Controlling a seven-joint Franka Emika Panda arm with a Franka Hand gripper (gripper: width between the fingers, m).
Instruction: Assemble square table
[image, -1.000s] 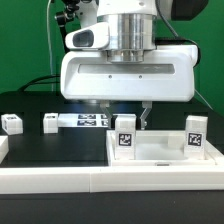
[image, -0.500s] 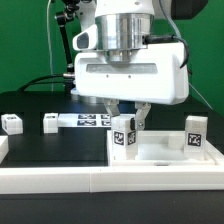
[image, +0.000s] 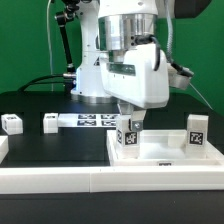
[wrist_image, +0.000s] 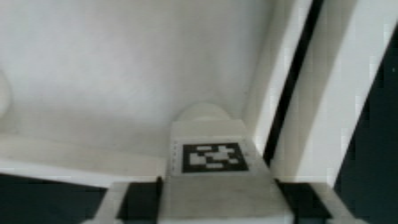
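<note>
Hand (image: 129, 124): square to the camera a second ago, now twisted sideways.
White casing (image: 135, 75): broad face now seen at an angle.

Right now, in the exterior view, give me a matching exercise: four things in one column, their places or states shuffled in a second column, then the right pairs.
Sides are the exterior view's.

Things:
1 gripper
2 far-left leg
3 right leg
4 marker board

Places or states:
A lying flat on the black surface
B upright at the top's right end, untouched
C closed on the held leg at the top's left end
D lying on the black surface by the left edge

Pairs: 1-C, 2-D, 3-B, 4-A
</note>
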